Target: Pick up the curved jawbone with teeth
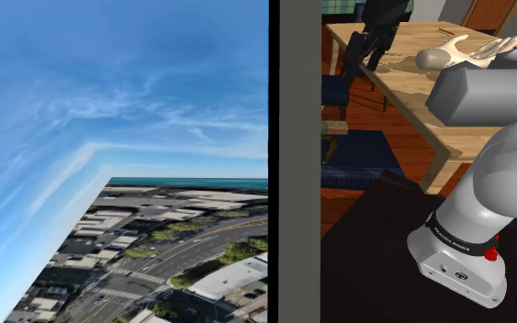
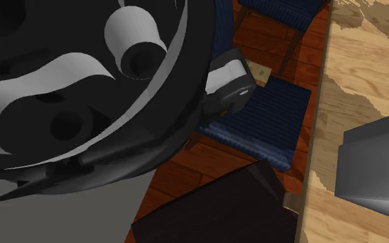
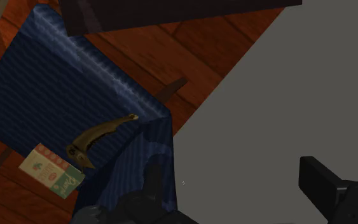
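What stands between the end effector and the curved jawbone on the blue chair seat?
Nothing visible does. In the wrist view the jawbone lies uncovered on the blue chair seat, off to one side of the open end effector. A small carton lies close beside it.

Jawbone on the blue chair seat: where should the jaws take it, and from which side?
Probably mid-arc on the jawbone, from above, jaws across its narrow width. It lies flat on the seat, so only its thin edges can be pinched. A box lies close by its hooked end; stay clear of that.
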